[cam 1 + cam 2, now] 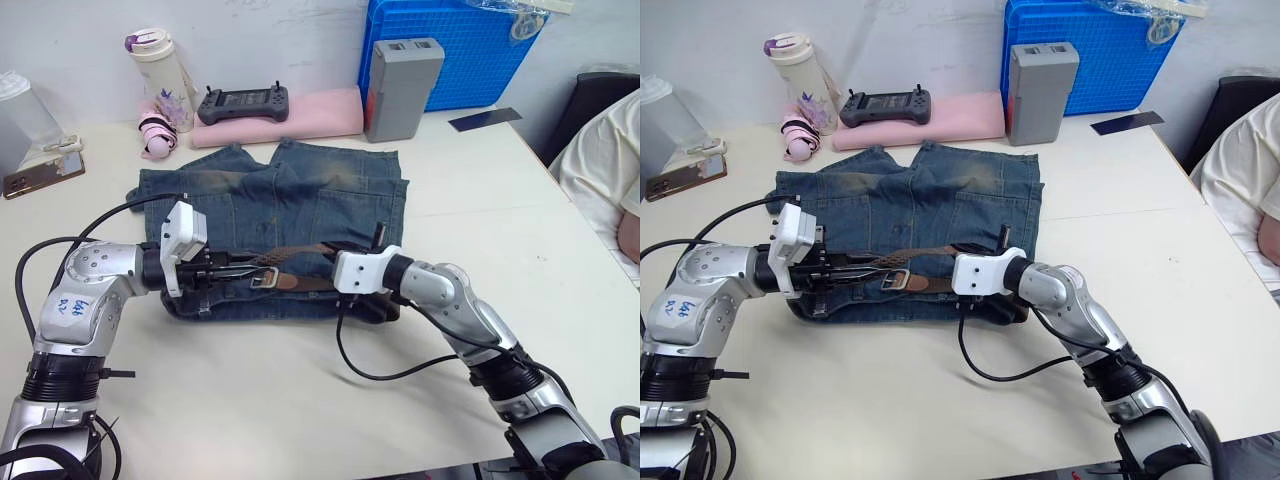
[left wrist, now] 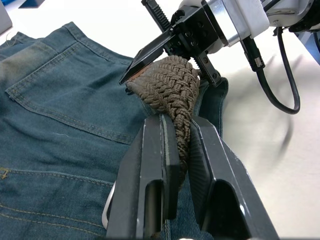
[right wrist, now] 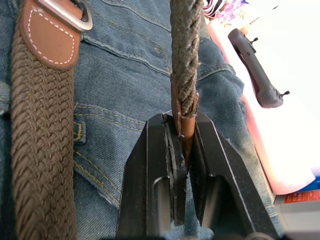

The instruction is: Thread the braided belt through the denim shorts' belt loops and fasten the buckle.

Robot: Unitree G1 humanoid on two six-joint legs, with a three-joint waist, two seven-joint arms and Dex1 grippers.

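Shorts lie flat at centre frame on the table; belt runs along their lower edge, buckle just left of centre; left gripper is clenched on the braided strap; right gripper is clenched on the belt's tip, mid-frame.

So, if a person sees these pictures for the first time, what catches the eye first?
Probably the two grippers meeting over the denim shorts in the table's middle: the left gripper and the right gripper each pinch the braided belt lying along the waistband. Next, the silver buckle between them, and the blue crate at the back.
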